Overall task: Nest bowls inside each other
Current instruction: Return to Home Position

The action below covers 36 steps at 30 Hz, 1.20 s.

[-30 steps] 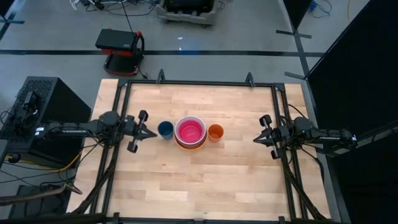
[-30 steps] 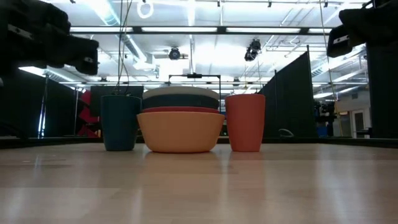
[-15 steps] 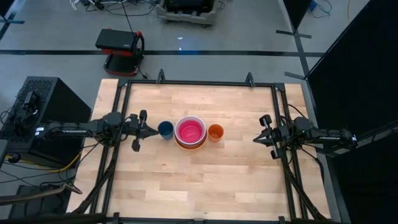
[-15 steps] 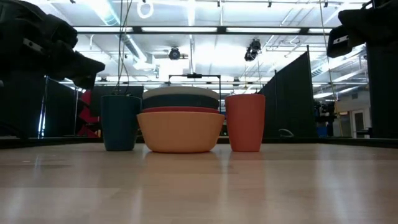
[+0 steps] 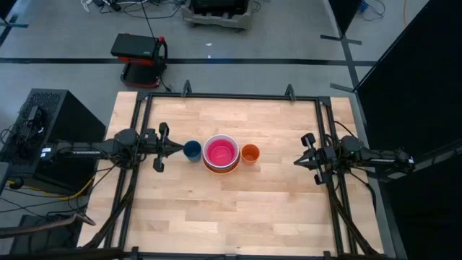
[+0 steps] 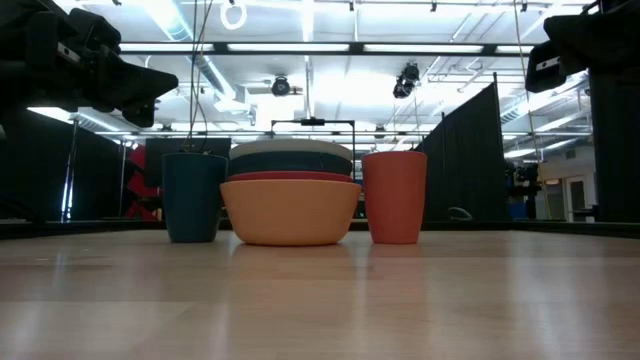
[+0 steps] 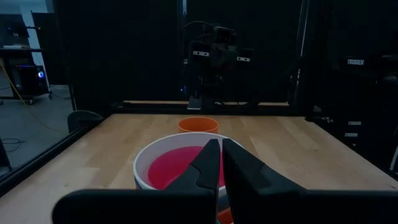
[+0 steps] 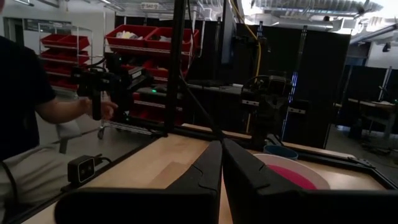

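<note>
A pale wooden table (image 5: 231, 209) edged by a black frame (image 5: 231, 96) stands on a grey floor in the high view, with a red and black device (image 5: 138, 52) beyond its far edge and a black box (image 5: 50, 119) off its left side. The bowls (image 5: 221, 162) sit nested in one stack near the middle of the table, the pink bowl (image 5: 220, 152) on top. A blue cup (image 5: 192, 150) stands just beside the stack on the left and an orange cup (image 5: 250, 153) just beside it on the right. The left gripper (image 5: 177, 148) reaches level over the table's left side, its tips near the blue cup. The right gripper (image 5: 297, 162) is stretched level at the right edge, well apart from the orange cup. From table height, under bright ceiling lights, an orange bowl (image 6: 290, 212) is the lowest of the stack, with a red rim and then dark and white rims above it. Both arms hang higher than the cups, at the picture's sides. In the left wrist view the fingers (image 7: 205, 168) are pressed together and point at the pink bowl just past their tips. In the right wrist view the fingers (image 8: 208, 168) are likewise together, with the stack farther ahead. A person (image 8: 18, 124) is beside the table there, near red bins (image 8: 140, 38).
</note>
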### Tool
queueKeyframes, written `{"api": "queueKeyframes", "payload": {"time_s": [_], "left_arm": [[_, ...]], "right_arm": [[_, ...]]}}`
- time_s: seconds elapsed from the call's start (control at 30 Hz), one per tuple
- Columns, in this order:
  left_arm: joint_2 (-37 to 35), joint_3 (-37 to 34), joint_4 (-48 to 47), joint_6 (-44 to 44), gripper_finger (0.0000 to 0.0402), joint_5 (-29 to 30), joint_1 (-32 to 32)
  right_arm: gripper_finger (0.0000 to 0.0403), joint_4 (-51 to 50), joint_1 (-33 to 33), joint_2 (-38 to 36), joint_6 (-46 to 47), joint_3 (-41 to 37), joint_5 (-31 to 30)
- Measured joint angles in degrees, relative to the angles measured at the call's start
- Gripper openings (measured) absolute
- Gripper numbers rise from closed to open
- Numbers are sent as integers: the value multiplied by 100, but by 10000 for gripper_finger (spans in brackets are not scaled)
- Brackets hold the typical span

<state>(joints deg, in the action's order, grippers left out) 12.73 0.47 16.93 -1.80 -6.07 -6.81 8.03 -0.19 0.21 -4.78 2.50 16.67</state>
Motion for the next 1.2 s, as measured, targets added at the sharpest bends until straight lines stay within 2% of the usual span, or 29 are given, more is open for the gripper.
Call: {"api": "queueKeyframes", "payload": {"time_s": [1.2], "left_arm": [[0,-3,-7,2,5,-3,0]], "right_arm": [[0,2,1,0,0,2,-4]]}}
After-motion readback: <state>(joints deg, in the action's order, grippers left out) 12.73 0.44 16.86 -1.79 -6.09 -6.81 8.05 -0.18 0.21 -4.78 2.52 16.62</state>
